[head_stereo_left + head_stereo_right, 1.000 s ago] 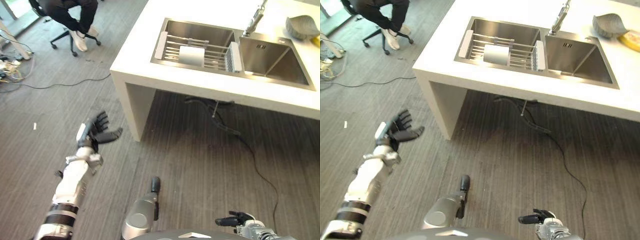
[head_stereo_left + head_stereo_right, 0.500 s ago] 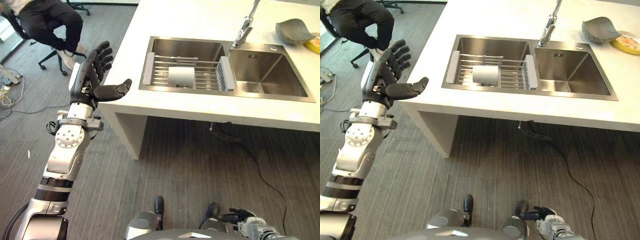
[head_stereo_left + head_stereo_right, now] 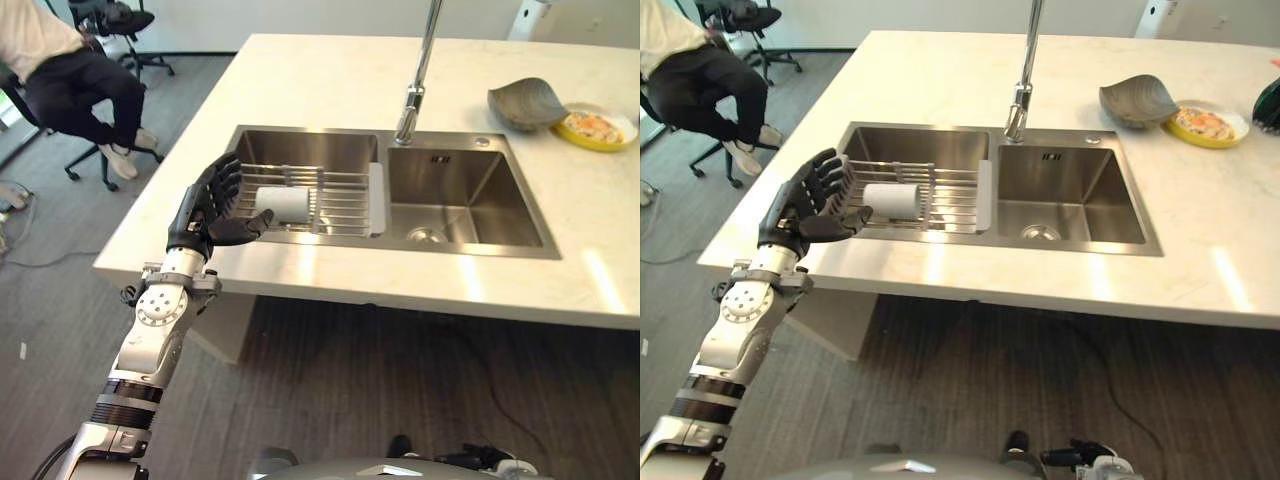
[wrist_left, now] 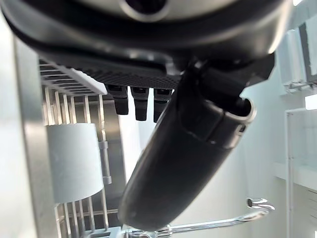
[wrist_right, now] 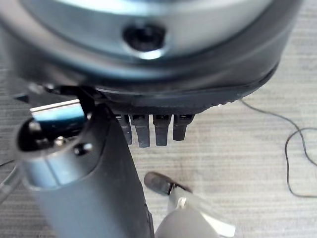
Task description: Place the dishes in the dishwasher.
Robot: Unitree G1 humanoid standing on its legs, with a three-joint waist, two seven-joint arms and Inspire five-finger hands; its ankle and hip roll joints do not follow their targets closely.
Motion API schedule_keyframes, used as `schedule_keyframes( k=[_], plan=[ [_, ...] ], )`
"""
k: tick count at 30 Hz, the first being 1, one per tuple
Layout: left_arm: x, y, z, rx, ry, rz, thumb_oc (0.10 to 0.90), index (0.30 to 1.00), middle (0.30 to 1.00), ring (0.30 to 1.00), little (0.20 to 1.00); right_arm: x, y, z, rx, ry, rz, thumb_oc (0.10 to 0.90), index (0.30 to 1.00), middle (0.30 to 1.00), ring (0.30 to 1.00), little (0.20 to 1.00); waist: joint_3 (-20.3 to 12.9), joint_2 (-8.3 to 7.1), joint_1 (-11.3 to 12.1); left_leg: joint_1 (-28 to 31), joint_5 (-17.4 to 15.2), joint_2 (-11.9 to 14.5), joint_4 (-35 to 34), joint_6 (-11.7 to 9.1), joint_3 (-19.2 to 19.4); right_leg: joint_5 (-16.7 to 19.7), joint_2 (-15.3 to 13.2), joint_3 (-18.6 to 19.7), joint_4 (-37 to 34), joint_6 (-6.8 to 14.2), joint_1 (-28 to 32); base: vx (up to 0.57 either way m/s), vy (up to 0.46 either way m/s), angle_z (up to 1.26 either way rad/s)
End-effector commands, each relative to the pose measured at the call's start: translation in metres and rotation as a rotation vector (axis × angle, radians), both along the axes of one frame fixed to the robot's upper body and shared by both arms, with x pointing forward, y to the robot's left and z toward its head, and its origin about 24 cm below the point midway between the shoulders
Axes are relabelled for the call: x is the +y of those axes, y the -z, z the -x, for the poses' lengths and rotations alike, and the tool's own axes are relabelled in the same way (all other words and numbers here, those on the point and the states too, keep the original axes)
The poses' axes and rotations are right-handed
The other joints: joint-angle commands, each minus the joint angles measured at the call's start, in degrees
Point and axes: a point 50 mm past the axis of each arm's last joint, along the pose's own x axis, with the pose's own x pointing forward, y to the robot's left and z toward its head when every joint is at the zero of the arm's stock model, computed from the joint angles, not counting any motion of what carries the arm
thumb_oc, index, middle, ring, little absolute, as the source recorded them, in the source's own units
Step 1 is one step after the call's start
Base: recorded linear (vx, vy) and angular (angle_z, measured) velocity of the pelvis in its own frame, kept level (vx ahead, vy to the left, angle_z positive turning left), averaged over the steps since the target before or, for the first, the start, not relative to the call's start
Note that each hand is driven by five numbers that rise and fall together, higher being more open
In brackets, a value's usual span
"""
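White stone counter (image 3: 330, 80) w/ steel double sink (image 3: 470, 215); white cylindrical cup (image 3: 283, 204) lay sideways on wire rack (image 3: 335, 205) in left basin. Left hand (image 3: 205, 205) was open, empty, just beside rack. Right hand (image 5: 143, 126) hung low, fingers relaxed, empty. Risk: fingers could nudge cup, rolling it off-grasp.

A pale bench (image 3: 330, 80) holds a steel double sink (image 3: 470, 200) with a tall tap (image 3: 418, 70) behind the divider. On the grey floor (image 3: 330, 380) beyond the bench's left end, a person (image 3: 70, 80) sits on a wheeled chair (image 3: 105, 20).
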Motion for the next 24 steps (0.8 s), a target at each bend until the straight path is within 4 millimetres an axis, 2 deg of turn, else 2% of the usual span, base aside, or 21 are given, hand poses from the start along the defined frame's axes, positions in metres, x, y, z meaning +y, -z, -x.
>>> schedule_keyframes(
  k=[1,2,4,7,9,16,17,20,23,24],
  plan=[
    [-0.006,-0.07,-0.01,-0.313,0.019,-0.017,0.8,0.9,0.9,0.9,0.9,-0.023,-0.008,0.005,0.02,0.026,0.086,0.8,0.9,0.9,0.9,0.9,2.99,0.0,1.09,-2.35,-3.6,-3.39,4.46,2.45,1.62,-4.22,-4.08,0.27,2.29,5.26,-0.45,0.15,0.029,0.31],
    [-0.006,-0.066,-0.01,-0.299,0.015,-0.031,0.8,0.9,0.9,0.9,0.9,-0.027,-0.009,0.005,0.011,0.044,0.095,0.8,0.9,0.9,0.9,0.9,3.05,-0.37,1.6,-3.82,-3.48,-2.84,-0.54,2.11,2.37,-4.36,-4.31,-0.04,1.46,5.85,0.83,0.21,0.061,0.44],
    [-0.008,-0.061,-0.01,-0.278,0.023,-0.049,0.8,0.9,0.9,0.9,0.9,-0.027,-0.009,0.004,0.012,0.041,0.095,0.8,0.9,0.9,0.9,0.9,2.96,0.13,2.34,-4.73,-0.01,-1.69,-7.28,1.28,3.33,-4.66,-4.28,-0.75,1.01,6.39,2.04,0.17,0.069,0.35],
    [-0.011,-0.058,-0.01,-0.266,0.035,-0.064,0.8,0.9,0.9,0.9,0.9,-0.024,-0.008,0.003,0.012,0.026,0.09,0.8,0.9,0.9,0.9,0.9,2.32,0.84,2.42,-3.73,1.01,-0.77,-10.11,0.96,4.46,-5.15,-3.87,-1.52,1.15,6.85,2.91,0.1,0.077,0.09],
    [-0.014,-0.058,-0.008,-0.267,0.062,-0.109,0.8,0.9,0.9,0.9,0.9,-0.016,-0.005,0.004,0.019,0.016,0.066,0.8,0.9,0.9,0.9,0.9,0.69,1.68,2.46,-2.17,0.99,-2.0,-13.14,0.92,4.15,-5.0,-4.48,-1.38,0.91,7.23,4.14,0.17,0.179,0.06],
    [-0.015,-0.071,-0.005,-0.299,0.087,-0.322,0.8,0.9,0.9,0.9,0.9,0.005,0.001,-0.004,0.017,-0.059,0.009,0.8,0.9,0.9,0.9,0.9,-1.57,1.67,2.95,3.39,0.54,-4.57,-18.52,2.33,6.96,-4.45,-6.96,-0.24,2.1,8.62,4.61,0.13,0.162,-0.01],
    [-0.007,-0.084,-0.003,-0.346,0.06,-0.426,0.8,0.9,0.9,0.9,0.9,-0.003,0.002,0.024,0.077,-0.049,-0.014,0.8,0.9,0.9,0.9,0.9,-1.35,1.51,2.1,4.69,0.1,-4.84,-19.21,2.48,7.89,-4.38,-7.53,0.45,2.84,9.28,4.38,0.04,0.093,0.04],
    [-0.008,-0.105,-0.005,-0.393,0.084,-0.539,0.8,0.9,0.9,0.9,0.9,-0.028,-0.007,0.022,0.084,-0.043,0.048,0.8,0.9,0.9,0.9,0.9,-1.7,0.97,1.4,4.96,-0.04,-5.17,-19.74,2.9,8.7,-3.58,-7.98,1.17,2.99,9.82,3.42,0.02,0.055,-0.12],
    [-0.008,-0.111,-0.005,-0.398,0.092,-0.622,0.8,0.9,0.9,0.9,0.9,-0.035,-0.01,0.027,0.092,-0.018,0.054,0.8,0.9,0.9,0.9,0.9,-1.94,0.85,1.42,5.55,-0.39,-5.46,-20.03,3.02,9.09,-3.02,-8.31,1.22,2.61,10.23,3.48,0.04,0.033,-0.13],
    [-0.006,-0.115,-0.01,-0.378,0.092,-0.705,0.8,0.9,0.9,0.9,0.9,-0.039,-0.011,0.031,0.105,-0.012,0.057,0.8,0.9,0.9,0.9,0.9,-2.29,1.04,0.78,6.11,-0.64,-5.5,-20.32,3.01,9.58,-2.44,-8.45,1.36,2.14,10.54,3.41,0.02,0.016,-0.1]
  ],
)
